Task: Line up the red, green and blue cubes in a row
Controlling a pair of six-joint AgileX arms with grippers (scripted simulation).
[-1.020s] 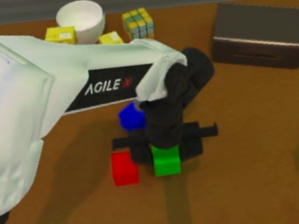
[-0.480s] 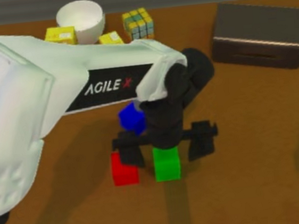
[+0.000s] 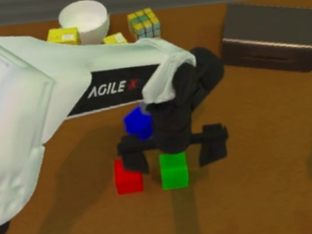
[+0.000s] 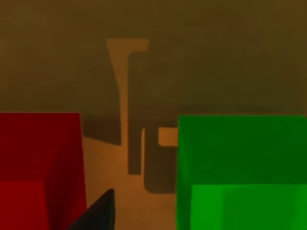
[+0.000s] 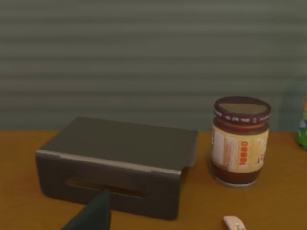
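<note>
In the top view, the left gripper (image 3: 172, 151) is seen low over the brown worktop (image 3: 253, 196) with its fingers spread wide apart, one just beside the red cube (image 3: 128, 177) and the other to the right of the green cube (image 3: 174, 171), which sits between them, released. The two cubes stand side by side with a gap; the blue cube (image 3: 137, 122) lies behind them, partly hidden under the arm. If the gripper is swung sideways before being raised, either cube could be knocked out of line. In the left wrist view, the red cube (image 4: 41, 167) and green cube (image 4: 240, 167) are seen close, apart. In the right wrist view, a grey box (image 5: 120, 163) and a jar (image 5: 240, 141) are shown; the right arm is judged parked, and whether its fingers are apart cannot be told.
</note>
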